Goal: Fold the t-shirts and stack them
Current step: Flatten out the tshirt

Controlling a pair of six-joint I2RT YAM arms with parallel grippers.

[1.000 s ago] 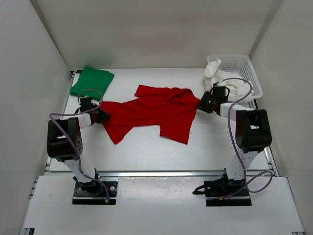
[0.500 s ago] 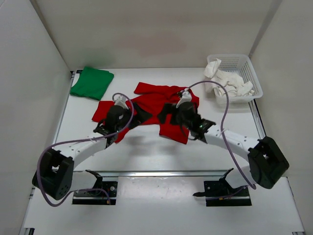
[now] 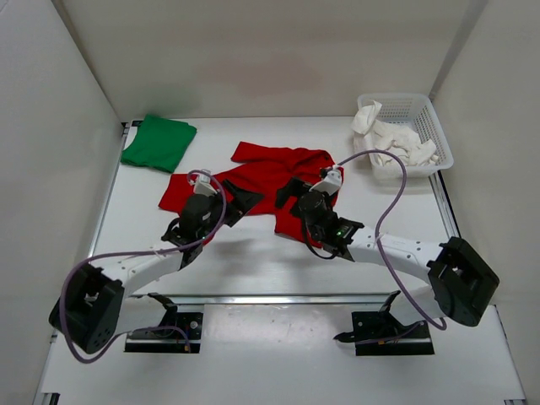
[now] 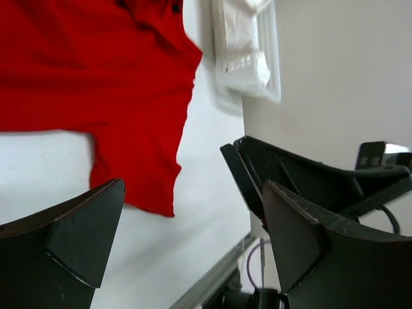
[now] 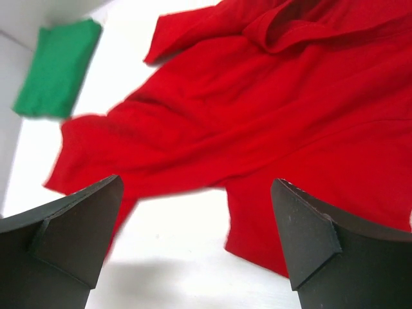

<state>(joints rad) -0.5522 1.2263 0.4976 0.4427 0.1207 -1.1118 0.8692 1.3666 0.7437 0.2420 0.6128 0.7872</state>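
The red t-shirt [image 3: 263, 165] lay spread but rumpled across the middle of the table [image 3: 253, 263], its neck towards the far wall and one sleeve reaching out on the left. In the right wrist view its cloth [image 5: 290, 109] showed folds and creases near the collar, and a strip of bare table cut in under its near edge. In the left wrist view the same shirt [image 4: 96, 84] filled the upper left, with a corner hanging down towards the near side.

The green t-shirt [image 3: 159, 142] sat folded in the far left corner of the table, well apart from the red one; the right wrist camera caught it [image 5: 55, 67] at the upper left. The white t-shirt [image 3: 392, 139] was bunched in the white mesh basket [image 3: 442, 135] at the far right corner, part of it hanging over the rim.

The left pincer [image 3: 240, 196] hovered over the near left part of the red shirt, its fingers [image 4: 64, 244] spread wide apart and holding nothing. The right pincer [image 3: 289, 192] hovered just beside it, over the shirt's near right part, likewise spread wide with nothing between the fingers [image 5: 322, 238]. The two pointed towards each other across the middle of the shirt.
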